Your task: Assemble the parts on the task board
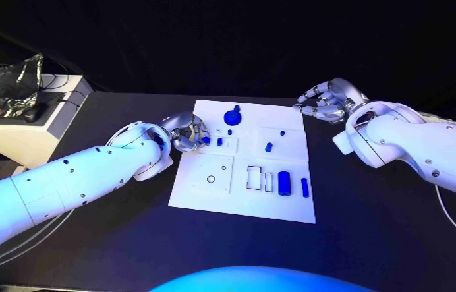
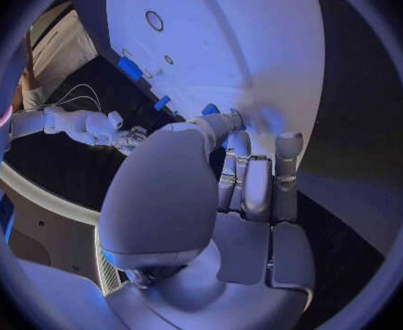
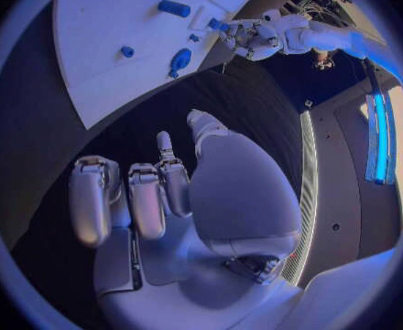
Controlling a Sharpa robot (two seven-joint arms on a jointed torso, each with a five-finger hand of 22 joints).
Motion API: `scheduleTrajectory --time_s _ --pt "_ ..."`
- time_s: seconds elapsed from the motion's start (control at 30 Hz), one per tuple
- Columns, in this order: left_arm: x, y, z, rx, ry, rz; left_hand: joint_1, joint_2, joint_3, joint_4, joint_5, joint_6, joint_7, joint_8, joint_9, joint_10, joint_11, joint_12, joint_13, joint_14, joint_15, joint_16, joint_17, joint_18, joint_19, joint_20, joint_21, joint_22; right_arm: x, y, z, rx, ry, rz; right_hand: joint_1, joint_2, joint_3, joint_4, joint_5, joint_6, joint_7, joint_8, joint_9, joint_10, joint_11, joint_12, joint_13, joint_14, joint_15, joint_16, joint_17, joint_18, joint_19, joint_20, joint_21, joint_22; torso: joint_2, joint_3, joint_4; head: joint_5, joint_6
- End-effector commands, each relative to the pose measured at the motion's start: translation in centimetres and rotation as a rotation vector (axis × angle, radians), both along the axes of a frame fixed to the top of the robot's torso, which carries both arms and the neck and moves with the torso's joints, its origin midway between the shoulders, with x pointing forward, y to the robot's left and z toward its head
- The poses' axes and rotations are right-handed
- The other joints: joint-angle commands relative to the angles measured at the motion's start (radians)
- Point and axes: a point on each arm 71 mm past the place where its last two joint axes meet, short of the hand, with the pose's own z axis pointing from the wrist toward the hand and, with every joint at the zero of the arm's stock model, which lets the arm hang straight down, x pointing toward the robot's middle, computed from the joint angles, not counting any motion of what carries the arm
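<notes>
Centrally on the black worktop (image 1: 114, 252) a flat white rectangular task board (image 1: 214, 196) is seen; several small blue parts lie on it; a round blue part with a short stem (image 1: 232, 116) is found near its far edge, a small blue peg (image 1: 269, 147) toward the middle, and a blue cylinder (image 1: 284, 182) with a slimmer blue bar (image 1: 305, 186) beside it near the robot's right edge of the board. The silver left hand (image 1: 187, 134) is held at the board's left edge, its fingers curled over the board; a small blue part (image 1: 204, 140) is seen right at its fingertips; in the left wrist view a bit of blue (image 2: 209, 110) shows at the fingertips (image 2: 231, 119), yet whether it is pinched cannot be told. The silver right hand (image 1: 326, 101) is held over the worktop just beyond the board's far right corner, apart from it, fingers curled inward on nothing; in the right wrist view the fingers (image 3: 145, 198) are seen bent with no part between them.
</notes>
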Motion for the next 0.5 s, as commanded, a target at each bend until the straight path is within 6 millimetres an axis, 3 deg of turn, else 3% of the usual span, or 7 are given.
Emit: scheduleTrajectory --time_s 0.03,0.27,0.33,0.5 --pt "-0.05 -0.16 0.35 -0.024 -0.028 -0.01 -0.013 0.0 0.012 -0.002 0.003 0.012 0.016 0.007 0.003 -0.004 0.002 -0.033 -0.029 -0.01 0.002 -0.008 -0.011 0.001 -0.01 0.003 -0.006 -0.005 -0.11 0.29 -0.01 -0.012 -0.007 0.027 -0.002 0.001 0.008 0.0 0.004 -0.006 0.0 0.004 0.001 0.005 -0.004 0.006 0.123 0.079 -0.006 -0.003 0.155 0.013 0.046 -0.004 0.0 0.165 0.0 -0.0004 -0.0006 0.001 0.001" --pt "-0.05 0.04 0.78 -0.043 -0.035 -0.003 -0.026 0.005 0.017 -0.026 0.002 0.015 0.023 0.007 0.002 0.002 0.009 -0.129 -0.08 -0.061 0.008 -0.047 -0.105 0.015 -0.066 0.008 -0.053 -0.065 -0.14 0.29 -0.04 -0.014 -0.007 0.028 -0.002 0.001 0.008 0.0 0.004 -0.006 0.0 0.004 0.001 0.005 -0.004 0.006 0.123 0.079 -0.006 -0.003 0.155 0.013 0.046 -0.004 0.0 0.165 0.0 0.0007 -0.0016 0.002 0.0" --pt "-0.02 0.11 0.92 -0.049 -0.036 0.001 -0.032 0.015 0.008 -0.036 0.001 0.014 0.026 0.002 0.0 0.003 0.014 -0.18 -0.106 -0.1 0.012 -0.081 -0.178 0.025 -0.105 0.011 -0.09 -0.11 -0.15 0.29 -0.05 -0.014 -0.007 0.028 -0.002 0.001 0.008 0.0 0.004 -0.006 0.0 0.004 0.001 0.005 -0.004 0.006 0.123 0.079 -0.006 -0.003 0.155 0.013 0.046 -0.004 0.0 0.165 0.0 0.0005 -0.0016 0.002 0.0" --pt "0.01 0.23 1.11 -0.062 -0.034 0.007 -0.039 0.029 -0.008 -0.05 0.002 0.011 0.03 -0.005 -0.004 0.015 0.02 -0.26 -0.145 -0.135 0.016 -0.128 -0.257 0.031 -0.131 0.014 -0.124 -0.148 -0.15 0.28 -0.06 -0.014 -0.007 0.028 -0.002 0.001 0.008 0.0 0.004 -0.006 0.0 0.004 0.001 0.005 -0.004 0.006 0.123 0.079 -0.006 -0.003 0.155 0.013 0.046 -0.004 0.0 0.165 0.0 -0.0004 -0.0002 0.001 0.0"
